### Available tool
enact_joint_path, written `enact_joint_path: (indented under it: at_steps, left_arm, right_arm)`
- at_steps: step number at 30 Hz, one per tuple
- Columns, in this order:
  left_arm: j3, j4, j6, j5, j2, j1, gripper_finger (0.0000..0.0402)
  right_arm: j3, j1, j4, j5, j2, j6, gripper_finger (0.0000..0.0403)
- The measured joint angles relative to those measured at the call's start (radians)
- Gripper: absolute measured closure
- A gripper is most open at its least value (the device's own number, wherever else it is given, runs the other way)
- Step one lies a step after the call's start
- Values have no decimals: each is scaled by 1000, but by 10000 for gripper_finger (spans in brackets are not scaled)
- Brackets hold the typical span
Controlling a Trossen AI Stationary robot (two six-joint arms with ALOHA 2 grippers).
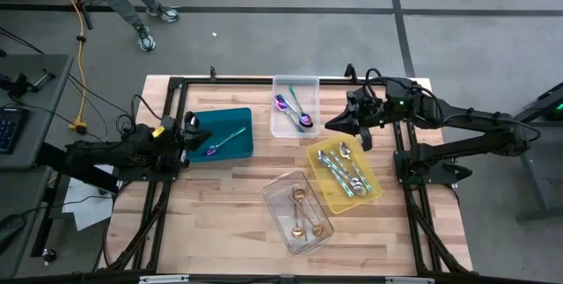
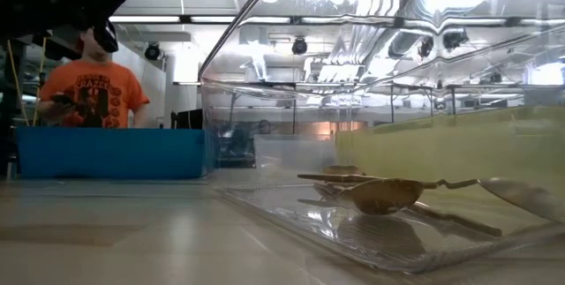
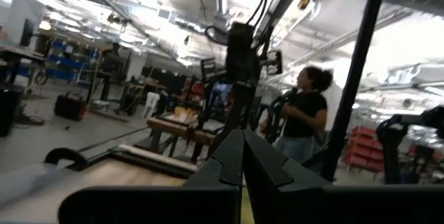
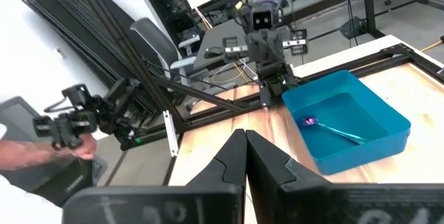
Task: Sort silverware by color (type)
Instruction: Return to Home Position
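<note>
The silverware lies sorted in four trays. A teal-handled spoon with a purple bowl (image 1: 224, 141) (image 4: 333, 128) lies in the teal tray (image 1: 237, 119). Iridescent purple-blue pieces (image 1: 295, 112) lie in the far clear tray (image 1: 280, 86). Silver pieces (image 1: 345, 168) fill the yellow tray (image 1: 374, 192). Gold spoons (image 1: 299, 214) (image 2: 380, 193) rest in the near clear tray (image 1: 274, 187). My left gripper (image 1: 190, 131) (image 3: 243, 160) is shut and hovers at the teal tray's left edge. My right gripper (image 1: 333, 126) (image 4: 245, 153) is shut and empty, between the far clear tray and the yellow tray.
A black frame rail (image 1: 229, 80) runs along the table's far edge and down its sides. Bare wood (image 1: 220, 205) lies left of the near clear tray. A person in an orange shirt (image 2: 88, 91) stands beyond the table, and another person (image 3: 305, 113) shows in the room.
</note>
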Motion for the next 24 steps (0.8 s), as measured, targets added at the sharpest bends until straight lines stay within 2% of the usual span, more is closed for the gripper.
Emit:
enact_joint_path:
  at_steps: [7,14,24]
  left_arm:
    - [0,-14,38,-10,0,-4,401]
    - [0,-76,28,-7,0,-4,401]
    - [1,-213,-40,-8,0,-3,401]
  right_arm:
    - [0,0,-88,20,-87,40,403]
    - [0,15,-310,118,-250,-34,403]
    - [-14,75,-341,121,-402,-147,403]
